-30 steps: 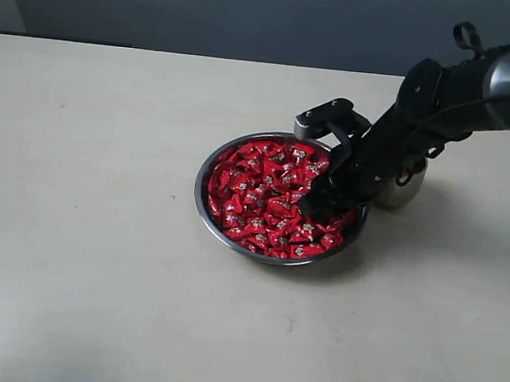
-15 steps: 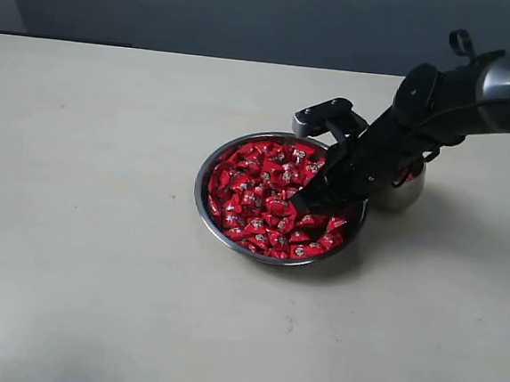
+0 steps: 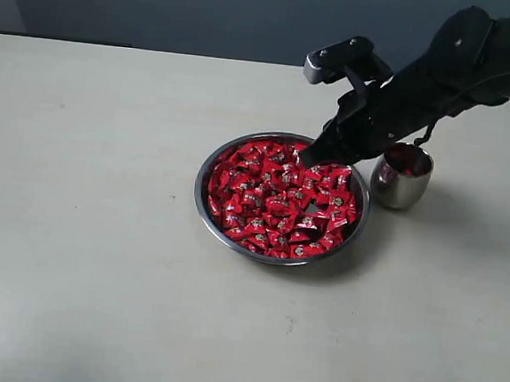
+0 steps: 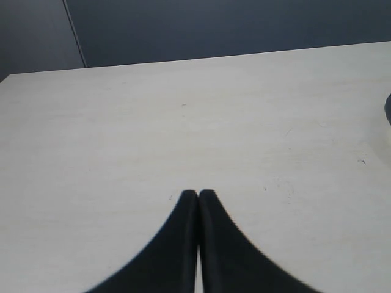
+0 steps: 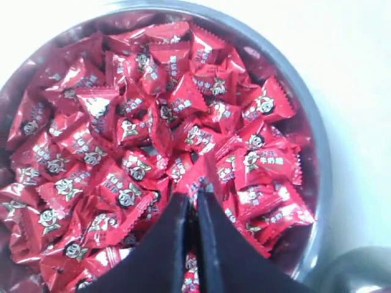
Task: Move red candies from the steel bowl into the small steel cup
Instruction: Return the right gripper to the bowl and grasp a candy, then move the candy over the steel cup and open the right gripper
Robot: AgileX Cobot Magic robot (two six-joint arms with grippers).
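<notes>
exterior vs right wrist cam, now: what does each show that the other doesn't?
Exterior only: the whole small steel cup beside the steel bowl, with red candies already inside it, and the right arm reaching over the bowl.
Right wrist only: the printed marks on the wrappers, and the right gripper closed with what looks like one red candy pinched at its tips.
Both: the bowl, the candy heap and the gripper above it. The wrist view catches only a steel sliver at one corner, probably the cup.

Exterior camera looks down over the desk (image 3: 84, 301). Right wrist camera, from two o'clock, hovers close above the shared steel bowl (image 3: 200, 184). Left wrist camera faces low across the desk.
</notes>
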